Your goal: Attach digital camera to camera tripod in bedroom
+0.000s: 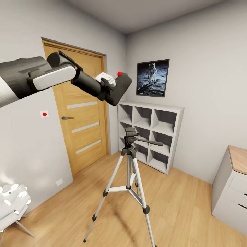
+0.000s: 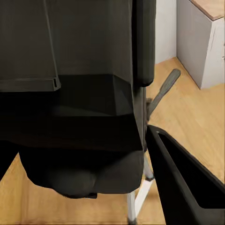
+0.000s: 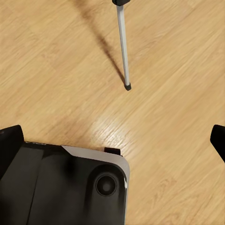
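Left gripper (image 1: 115, 85) clamps the digital camera (image 1: 120, 87), raised at 11 o'clock, well above the camera tripod (image 1: 129, 171) standing on the wood floor (image 1: 185, 212). Right gripper (image 3: 115, 140) spread wide, holding nothing.

Left arm (image 1: 37, 77) raised high, reaching forward and to the right across the head view, forearm roughly level. Left gripper (image 1: 115, 87) clamped on the camera (image 1: 120, 87), fingers either side of its body. Right gripper (image 3: 115, 136): fingertips spread wide apart, pointing down at the floor, nothing between them.
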Available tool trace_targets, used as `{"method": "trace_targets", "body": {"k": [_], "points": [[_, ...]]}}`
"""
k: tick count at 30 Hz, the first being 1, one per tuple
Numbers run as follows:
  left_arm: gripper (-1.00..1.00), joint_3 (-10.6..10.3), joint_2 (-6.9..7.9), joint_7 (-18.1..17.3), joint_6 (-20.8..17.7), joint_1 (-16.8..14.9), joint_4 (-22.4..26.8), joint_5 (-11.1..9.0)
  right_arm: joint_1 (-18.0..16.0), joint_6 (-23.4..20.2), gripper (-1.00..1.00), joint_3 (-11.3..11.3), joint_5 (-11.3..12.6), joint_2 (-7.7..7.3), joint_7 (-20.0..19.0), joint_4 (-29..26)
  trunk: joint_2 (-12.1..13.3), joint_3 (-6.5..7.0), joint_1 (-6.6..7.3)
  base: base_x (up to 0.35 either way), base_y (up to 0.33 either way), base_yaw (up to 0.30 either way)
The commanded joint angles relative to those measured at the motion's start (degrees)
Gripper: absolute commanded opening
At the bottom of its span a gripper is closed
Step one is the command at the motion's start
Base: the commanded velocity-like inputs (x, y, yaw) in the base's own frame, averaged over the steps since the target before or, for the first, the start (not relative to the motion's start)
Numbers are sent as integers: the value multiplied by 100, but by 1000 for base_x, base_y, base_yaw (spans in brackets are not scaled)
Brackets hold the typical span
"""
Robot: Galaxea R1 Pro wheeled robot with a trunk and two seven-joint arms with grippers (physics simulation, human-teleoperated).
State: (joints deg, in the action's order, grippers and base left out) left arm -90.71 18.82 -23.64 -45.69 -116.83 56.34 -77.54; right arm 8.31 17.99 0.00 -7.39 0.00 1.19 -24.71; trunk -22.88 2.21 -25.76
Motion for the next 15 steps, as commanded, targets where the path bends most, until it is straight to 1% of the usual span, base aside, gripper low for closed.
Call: {"method": "trace_targets", "body": {"k": [1, 2, 3, 4, 5, 7, 8, 9, 10, 11, 13, 14, 15], "points": [[-100, -23, -46, -68, -8, -7, -9, 338, 4, 3, 100, -1, -43, 0, 12, -8, -4, -1, -2, 0, 0, 0], [-100, -31, -99, -97, -25, -7, -46, 676, 4, 3, 100, -2, -43, 0, 12, -8, -4, -1, -2, 0, 0, 0], [-100, -33, -125, -113, -48, -7, -77, 836, 4, 3, 100, -2, -43, 0, 12, -8, -4, -1, -2, 0, 0, 0], [-100, -35, -164, -160, -154, -7, -163, 1143, 4, 3, 100, -1, -42, 0, 12, -8, -4, -1, -2, 0, 0, 0], [-100, -32, -200, -280, -421, -7, -266, 1537, 4, 3, 100, -1, -41, 0, 12, -8, -4, -1, -2, 0, 0, 0], [-100, -25, -243, -468, -738, -8, -332, 2028, 4, 3, 100, 0, -42, 0, 12, -8, -4, -1, -2, 0, 0, 0], [-100, -24, -262, -500, -788, -8, -341, 2155, 4, 3, 100, 0, -43, 0, 12, -8, -4, -1, -2, 0, 0, 0], [-100, -21, -295, -546, -859, -7, -354, 2409, 4, 3, 100, 0, -43, 0, 12, -8, -4, -1, -2, 0, 0, 0], [-100, -21, -308, -564, -884, -7, -359, 2530, 4, 3, 100, 0, -43, 0, 12, -8, -4, -1, -2, 0, 0, 0], [-100, -15, -329, -595, -925, -10, -366, 2741, 4, 3, 100, 0, -43, 0, 12, -8, -4, -1, -2, 0, 0, 0], [-100, 9, -349, -695, -963, -13, -372, 2940, 4, 3, 100, 0, -43, 0, 12, -8, -4, -1, -2, 0, 0, 0], [-100, 44, -352, -825, -976, -14, -374, 3015, 4, 3, 100, 0, -43, 0, 12, -9, -4, -1, -2, 0, 0, 0], [-100, 74, -351, -916, -980, -14, -375, 3043, 4, 3, 100, 0, -43, 0, 12, -11, -4, -1, -2, 0, 0, 0]]}}
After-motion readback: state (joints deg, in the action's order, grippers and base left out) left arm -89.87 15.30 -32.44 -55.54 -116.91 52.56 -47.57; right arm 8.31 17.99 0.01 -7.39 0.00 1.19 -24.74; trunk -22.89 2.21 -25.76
